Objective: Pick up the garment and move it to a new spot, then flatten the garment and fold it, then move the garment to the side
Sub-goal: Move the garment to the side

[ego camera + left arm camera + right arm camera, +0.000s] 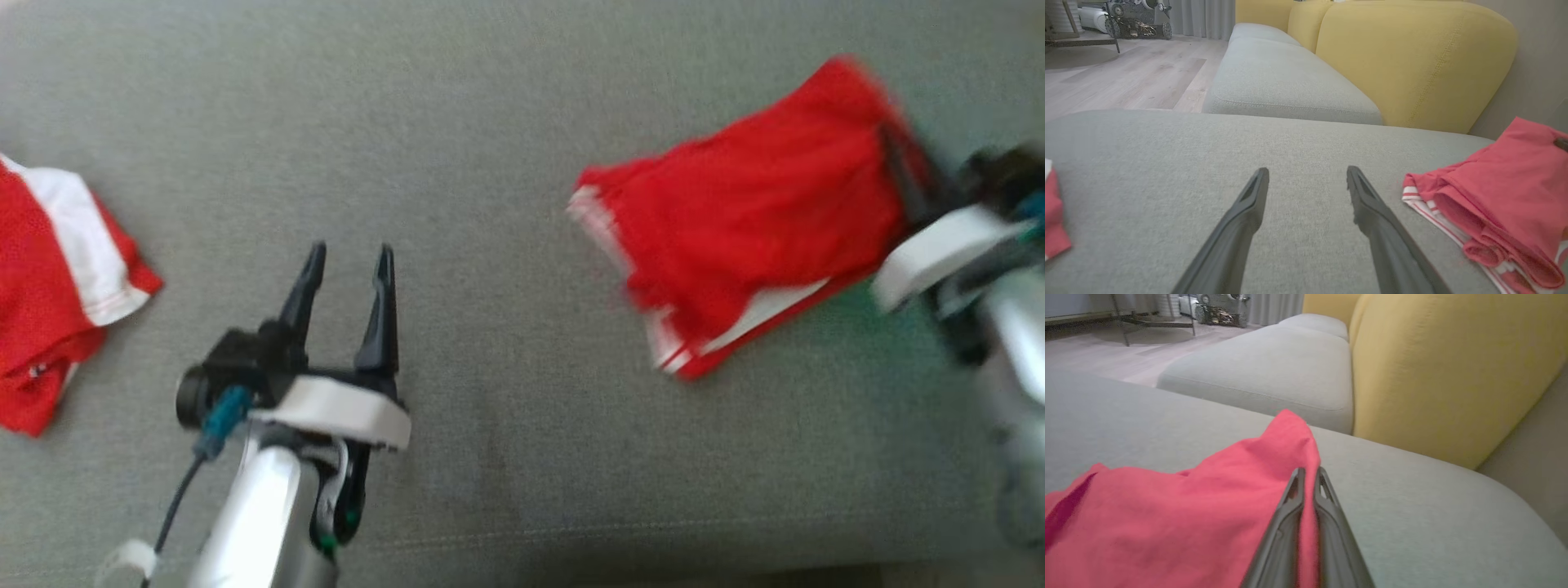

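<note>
**A:** Closest in, the left claw [350, 247] sits at the lower left of the head view, jaws spread wide and holding nothing. Why idle?

**B:** I'd say it waits over bare cushion, perhaps marking where the cloth is to land. The biggest thing is the grey sofa seat [506, 106], which carries everything. The yellow backrest [1412, 61] rises at the upper right of the left wrist view.

**A:** And the garment?

**B:** The red garment [751, 204] with white stripes lies bunched at the upper right of the head view, one corner raised off the seat. A second red-and-white piece [49, 286] lies at the left edge, well apart.

**A:** What has that corner?

**B:** The right claw [1310, 471], pinched tight on a fold of red cloth. It probably grips an edge to drag the garment to the side.
</note>
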You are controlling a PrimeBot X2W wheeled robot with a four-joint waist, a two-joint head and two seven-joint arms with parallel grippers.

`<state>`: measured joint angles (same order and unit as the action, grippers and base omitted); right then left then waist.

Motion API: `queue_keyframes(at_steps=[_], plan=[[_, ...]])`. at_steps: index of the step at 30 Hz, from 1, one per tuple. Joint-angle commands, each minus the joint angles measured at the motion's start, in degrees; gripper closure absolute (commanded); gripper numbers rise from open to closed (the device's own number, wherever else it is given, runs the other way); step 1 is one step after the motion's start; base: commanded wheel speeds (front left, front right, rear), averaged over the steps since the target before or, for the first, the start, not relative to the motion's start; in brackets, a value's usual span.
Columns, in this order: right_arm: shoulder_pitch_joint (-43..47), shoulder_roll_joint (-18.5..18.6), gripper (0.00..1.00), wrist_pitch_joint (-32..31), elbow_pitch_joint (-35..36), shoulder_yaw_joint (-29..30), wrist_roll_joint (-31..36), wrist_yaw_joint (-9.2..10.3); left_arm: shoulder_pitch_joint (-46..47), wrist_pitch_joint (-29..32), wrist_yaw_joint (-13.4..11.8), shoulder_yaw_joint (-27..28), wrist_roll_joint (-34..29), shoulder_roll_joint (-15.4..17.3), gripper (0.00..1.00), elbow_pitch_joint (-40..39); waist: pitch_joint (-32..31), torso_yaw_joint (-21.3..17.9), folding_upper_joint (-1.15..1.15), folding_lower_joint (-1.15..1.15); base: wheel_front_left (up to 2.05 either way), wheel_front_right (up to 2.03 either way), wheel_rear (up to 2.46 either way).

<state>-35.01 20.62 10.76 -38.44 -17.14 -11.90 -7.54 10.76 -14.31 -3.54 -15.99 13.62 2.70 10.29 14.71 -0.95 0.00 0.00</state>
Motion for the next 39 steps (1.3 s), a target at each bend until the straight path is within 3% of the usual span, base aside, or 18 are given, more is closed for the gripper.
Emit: queue_keyframes(at_steps=[1,9,22,23,24,25,33,39], plan=[[-3.37,4.24,1.0,-1.42,1.79,-0.37,-1.68,0.05,3.56,-0.69,0.18,1.6,-0.96,0.18,0.0,-2.14,3.01,-1.45,0.0,0.0,0.0,0.0,0.0],[-10.06,13.86,1.0,-5.15,-0.58,4.63,-8.57,0.05,8.29,-0.69,0.82,1.76,-2.23,0.18,0.0,-1.99,9.12,-2.86,0.0,0.0,0.0,0.0,0.0],[-12.55,16.12,1.0,-5.69,-3.46,10.77,-8.93,0.05,10.36,-0.69,1.2,1.71,-2.6,0.18,0.0,-1.93,13.02,-2.84,0.0,0.0,0.0,0.0,0.0],[-12.55,15.75,0.76,-5.63,-3.66,11.51,-8.85,0.05,10.37,-0.69,1.18,1.61,-2.56,0.18,0.0,-1.88,12.99,-2.8,0.0,0.0,0.0,0.0,0.0],[-12.55,15.36,0.07,-5.45,-3.91,12.49,-8.89,0.05,10.37,-0.69,1.16,1.51,-2.51,0.18,0.0,-1.8,12.93,-2.75,0.0,0.0,0.0,0.0,0.0],[-12.54,15.12,0.0,-5.26,-4.16,13.22,-8.66,0.05,10.38,-0.69,1.18,1.44,-2.43,0.18,0.0,-1.66,12.76,-2.65,0.0,0.0,0.0,0.0,0.0],[-11.0,12.6,0.0,-4.25,-3.19,14.22,-6.19,0.05,9.22,-0.69,1.12,2.03,-1.61,0.18,0.0,-1.11,8.62,-2.05,0.0,0.0,0.0,0.0,0.0],[-8.03,6.82,0.0,-2.65,1.38,11.86,-5.66,0.05,6.91,-0.69,0.78,2.61,-0.57,0.18,0.0,-1.3,3.13,-1.29,0.0,0.0,0.0,0.0,0.0]])
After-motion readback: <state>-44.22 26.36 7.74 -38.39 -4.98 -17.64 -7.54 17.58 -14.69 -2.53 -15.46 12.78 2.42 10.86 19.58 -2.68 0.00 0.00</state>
